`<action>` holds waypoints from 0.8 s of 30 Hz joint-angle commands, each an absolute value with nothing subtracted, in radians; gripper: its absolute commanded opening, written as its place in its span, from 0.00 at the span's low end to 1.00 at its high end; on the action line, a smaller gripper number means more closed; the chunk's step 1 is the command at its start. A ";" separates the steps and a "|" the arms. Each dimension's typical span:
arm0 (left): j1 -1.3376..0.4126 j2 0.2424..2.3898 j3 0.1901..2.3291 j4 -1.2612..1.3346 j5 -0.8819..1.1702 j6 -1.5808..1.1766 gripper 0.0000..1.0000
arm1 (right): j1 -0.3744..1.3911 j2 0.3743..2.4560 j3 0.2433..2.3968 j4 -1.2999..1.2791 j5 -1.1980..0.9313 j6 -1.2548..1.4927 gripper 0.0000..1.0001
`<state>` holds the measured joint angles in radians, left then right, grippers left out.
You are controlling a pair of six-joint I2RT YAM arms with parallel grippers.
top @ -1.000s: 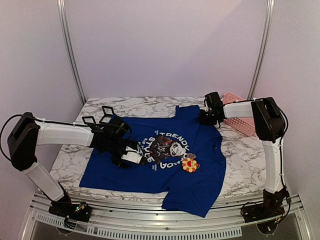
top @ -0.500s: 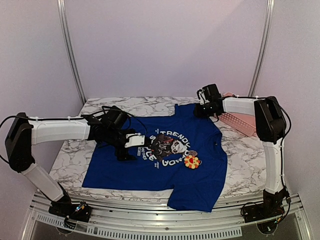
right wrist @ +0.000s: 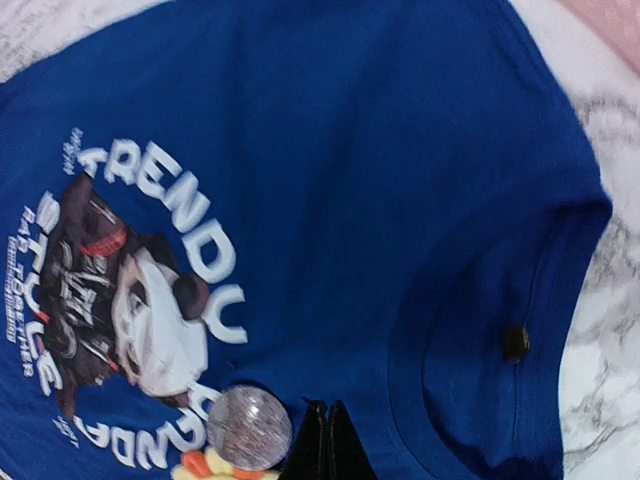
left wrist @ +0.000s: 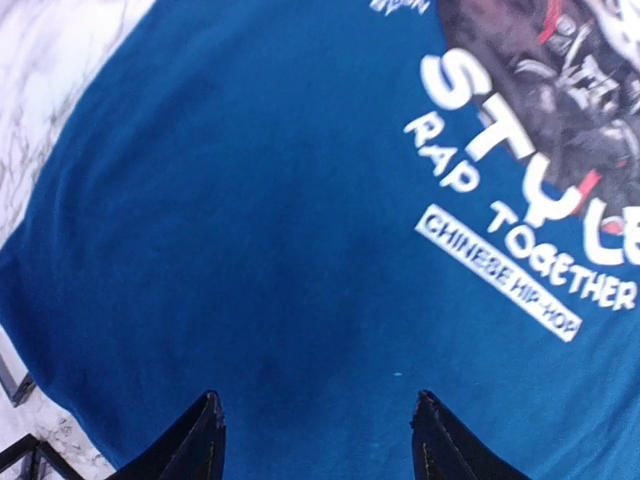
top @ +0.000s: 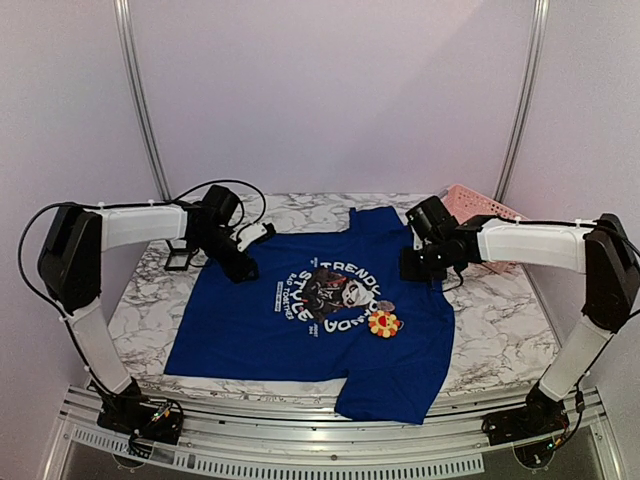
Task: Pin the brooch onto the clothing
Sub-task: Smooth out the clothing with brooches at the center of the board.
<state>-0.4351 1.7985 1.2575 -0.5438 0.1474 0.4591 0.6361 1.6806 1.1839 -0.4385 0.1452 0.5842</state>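
Retreated: left end effector open, right end effector closed, empty; shirt collar to the right.

Printed shirt front; basket behind right arm

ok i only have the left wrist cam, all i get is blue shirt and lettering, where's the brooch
Observer: The brooch lies on the shirt, at the near right corner of the print.
Operator: is the right gripper holding anything
Observer: No, the right gripper is shut on nothing, above the shirt near its collar.
Operator: anything else by the brooch
Observer: A small silvery disc sits right beside it.
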 commanded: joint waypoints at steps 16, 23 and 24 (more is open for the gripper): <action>-0.253 2.059 1.371 -0.649 -0.040 0.400 0.52 | 0.701 1.543 0.768 -0.656 0.161 1.069 0.00; -0.264 1.989 1.414 -0.654 0.060 0.453 0.69 | 0.700 1.519 0.885 -0.587 0.176 0.953 0.03; -0.265 1.970 1.428 -0.666 0.077 0.464 0.70 | 0.701 1.511 0.906 -0.579 0.198 0.934 0.04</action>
